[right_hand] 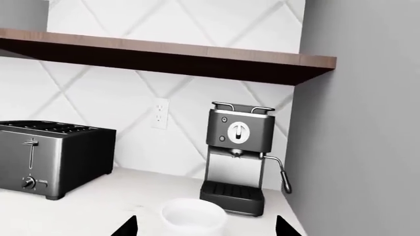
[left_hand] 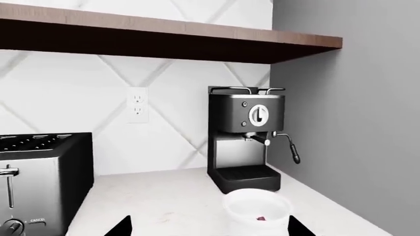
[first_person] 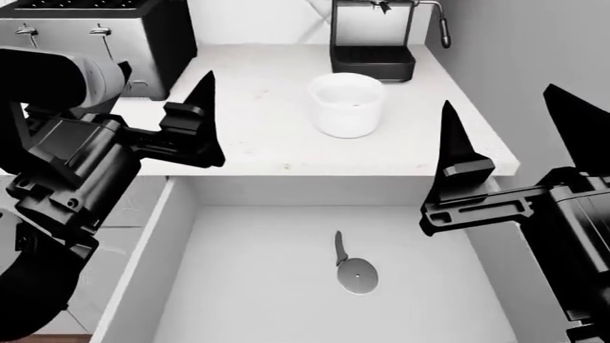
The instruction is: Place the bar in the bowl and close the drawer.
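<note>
The white bowl (first_person: 346,105) stands on the counter (first_person: 257,121) behind the open drawer (first_person: 238,286). A small red piece, the bar (left_hand: 261,218), lies inside the bowl (left_hand: 257,206). My left gripper (left_hand: 210,232) is open above the counter's front edge, left of the bowl, with one dark finger (first_person: 202,107) showing in the head view. My right gripper (first_person: 501,121) is open over the drawer's right side, and its wrist view looks at the bowl (right_hand: 193,216). Neither gripper holds anything.
A pizza cutter (first_person: 355,270) lies on the drawer floor. A toaster (first_person: 96,28) stands at the counter's back left, and an espresso machine (first_person: 373,36) at the back right. A grey wall (first_person: 533,50) borders the counter on the right. A wooden shelf (left_hand: 164,37) hangs overhead.
</note>
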Controlling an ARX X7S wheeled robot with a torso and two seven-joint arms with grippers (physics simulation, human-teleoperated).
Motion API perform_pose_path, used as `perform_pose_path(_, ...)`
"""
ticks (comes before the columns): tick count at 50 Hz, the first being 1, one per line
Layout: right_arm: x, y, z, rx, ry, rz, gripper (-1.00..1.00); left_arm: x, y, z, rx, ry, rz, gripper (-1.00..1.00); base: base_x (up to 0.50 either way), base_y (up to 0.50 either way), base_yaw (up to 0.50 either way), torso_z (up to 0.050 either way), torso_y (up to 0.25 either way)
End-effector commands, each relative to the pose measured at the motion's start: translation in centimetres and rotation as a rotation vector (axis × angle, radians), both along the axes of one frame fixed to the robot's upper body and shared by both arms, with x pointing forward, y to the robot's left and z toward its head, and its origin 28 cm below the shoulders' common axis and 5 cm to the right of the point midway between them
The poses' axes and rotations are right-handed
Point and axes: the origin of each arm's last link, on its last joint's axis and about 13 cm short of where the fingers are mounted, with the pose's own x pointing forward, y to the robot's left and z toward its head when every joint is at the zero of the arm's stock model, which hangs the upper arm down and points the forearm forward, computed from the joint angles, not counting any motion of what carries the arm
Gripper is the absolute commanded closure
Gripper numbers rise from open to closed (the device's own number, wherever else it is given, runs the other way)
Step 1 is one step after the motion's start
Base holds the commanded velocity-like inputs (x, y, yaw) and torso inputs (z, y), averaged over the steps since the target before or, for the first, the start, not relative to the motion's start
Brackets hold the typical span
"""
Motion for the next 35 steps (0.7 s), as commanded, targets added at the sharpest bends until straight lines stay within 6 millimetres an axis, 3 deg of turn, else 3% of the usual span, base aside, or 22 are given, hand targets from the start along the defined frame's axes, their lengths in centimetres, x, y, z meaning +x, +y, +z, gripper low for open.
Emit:
perform_pose_path(1,0.10,0.05,0.22,0.019,-0.027,0.000,-1.00,0.31,-0.36,0.57,-0.011,-0.053,-0.024,-1.00,0.00,0.50,0.00,0.000,0.000)
perform_pose_path(35,0.07,0.22,0.41,0.013,-0.032,0.011,-1.00,0.36,-0.29,0.80,-0.016,-0.049,-0.021,-1.00,0.00,0.50,0.00,0.000,0.000)
